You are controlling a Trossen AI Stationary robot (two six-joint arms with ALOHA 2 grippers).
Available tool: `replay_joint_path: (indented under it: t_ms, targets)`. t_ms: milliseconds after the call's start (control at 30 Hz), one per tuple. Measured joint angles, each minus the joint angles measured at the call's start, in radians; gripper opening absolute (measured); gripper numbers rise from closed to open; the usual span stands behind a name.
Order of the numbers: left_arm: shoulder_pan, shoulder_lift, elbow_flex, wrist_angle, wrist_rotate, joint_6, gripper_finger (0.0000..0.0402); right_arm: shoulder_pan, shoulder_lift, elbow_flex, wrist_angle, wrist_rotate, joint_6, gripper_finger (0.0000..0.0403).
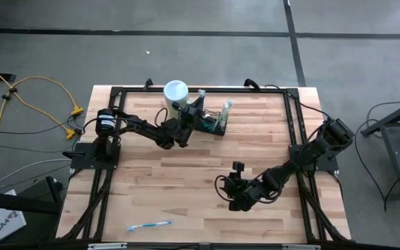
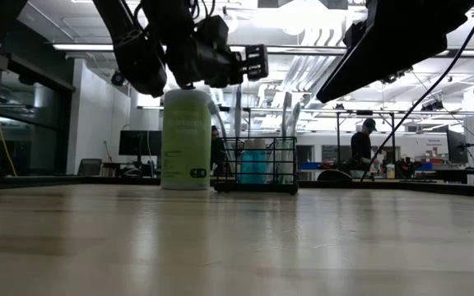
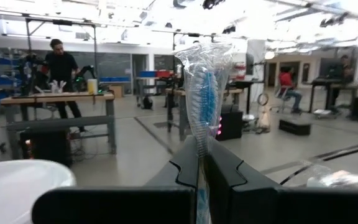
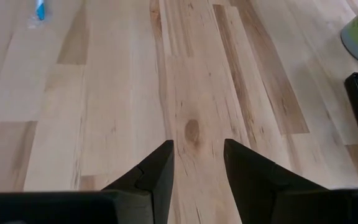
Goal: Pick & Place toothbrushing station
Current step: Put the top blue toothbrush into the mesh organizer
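The black wire-mesh basket stands on its base at the table's far middle, next to the pale green canister with a white lid; both show in the low view, the basket to the right of the canister. My left gripper is over the basket's left part, shut on a toothbrush in a clear wrapper. Another wrapped toothbrush stands in the basket. My right gripper is open and empty over the table's near right part. My left gripper pinches the wrapped toothbrush between its two fingers, on the wrapper below the bristle head. The fingers lie about level and across the brush, which stands upright with its head above them. The fingers hide its lower end.
A blue toothbrush lies flat near the table's front edge, left of the middle; it also shows in the right wrist view. A black frame runs around the table top. People and benches show in the room behind.
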State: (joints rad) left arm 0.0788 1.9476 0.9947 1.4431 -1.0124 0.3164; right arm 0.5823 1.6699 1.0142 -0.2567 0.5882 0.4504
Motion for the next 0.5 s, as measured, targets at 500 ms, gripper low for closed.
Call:
replay_joint_path:
  t_ms: [500]
  targets:
    - [0.018, 0.081, 0.000, 0.014, -0.024, -0.048, 0.0001, 0.000, 0.000, 0.000, 0.002, -0.013, 0.001, 0.0133]
